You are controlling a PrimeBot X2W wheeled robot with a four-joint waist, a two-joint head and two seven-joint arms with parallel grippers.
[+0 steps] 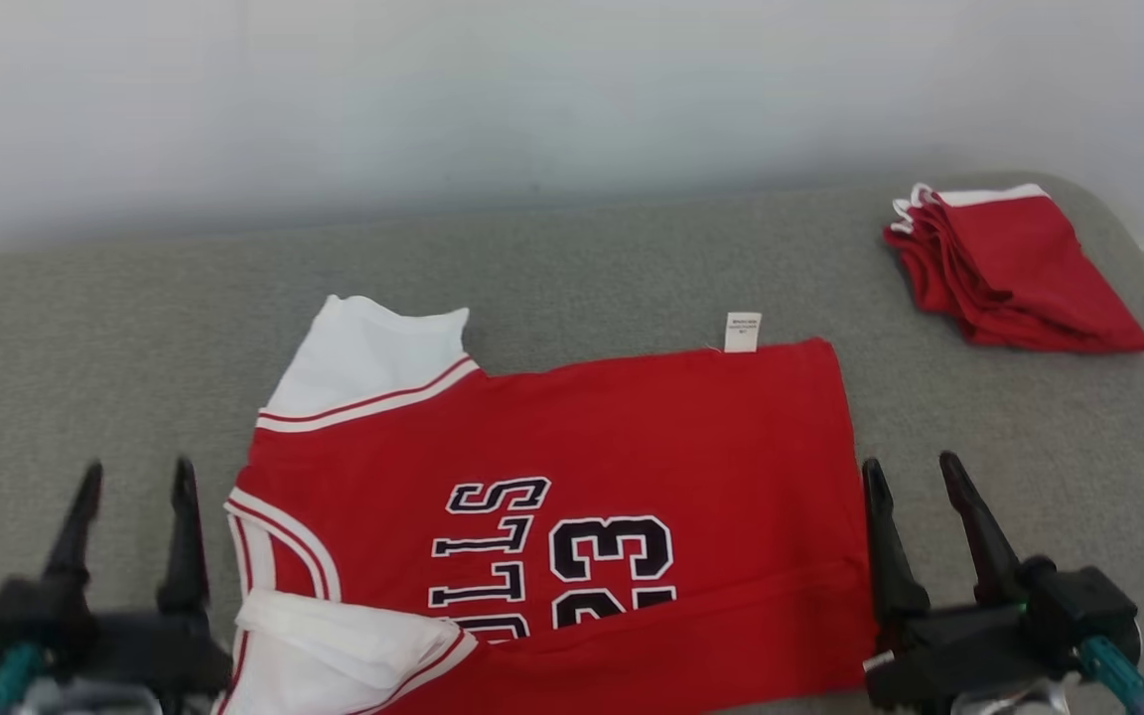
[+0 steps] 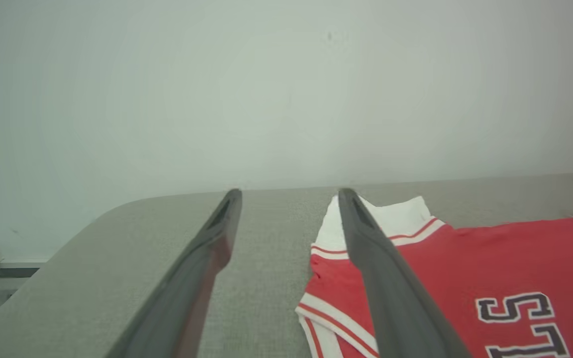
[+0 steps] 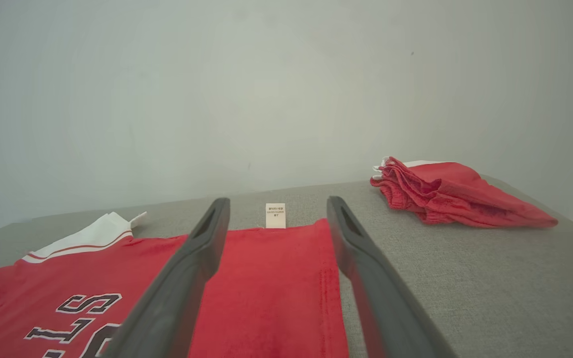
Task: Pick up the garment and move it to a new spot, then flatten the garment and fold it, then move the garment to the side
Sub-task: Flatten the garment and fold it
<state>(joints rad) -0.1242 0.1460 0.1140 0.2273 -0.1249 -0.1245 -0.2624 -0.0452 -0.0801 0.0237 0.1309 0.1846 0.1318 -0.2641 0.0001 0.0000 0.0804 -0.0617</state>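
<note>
The left gripper stands with its two dark fingers spread apart and nothing between them, over bare grey surface just beside the neck end of the jersey. The right gripper is likewise spread and empty; in its wrist view the fingers straddle the hem, one over red cloth and one over the grey surface.

The jersey lies sideways in front of the robot, neck towards the robot's left and hem towards its right, body smooth and spread out. The far sleeve, white with red trim, sticks out away from the robot, and a small care label pokes out of the far edge. On the near side, a red band cuts across the lower part of the lettering, and the near sleeve lies on top of the chest, so the near long edge looks turned in. A folded red garment sits well apart at the far right corner.

Flattening therefore seems done and folding is in hand, with one lengthwise fold apparently made. The next move probably calls for both grippers to reach the far edge, one at the sleeve and one at the hem corner, pinching only the cloth to be turned, and drawing it in together so the fold stays straight.
</note>
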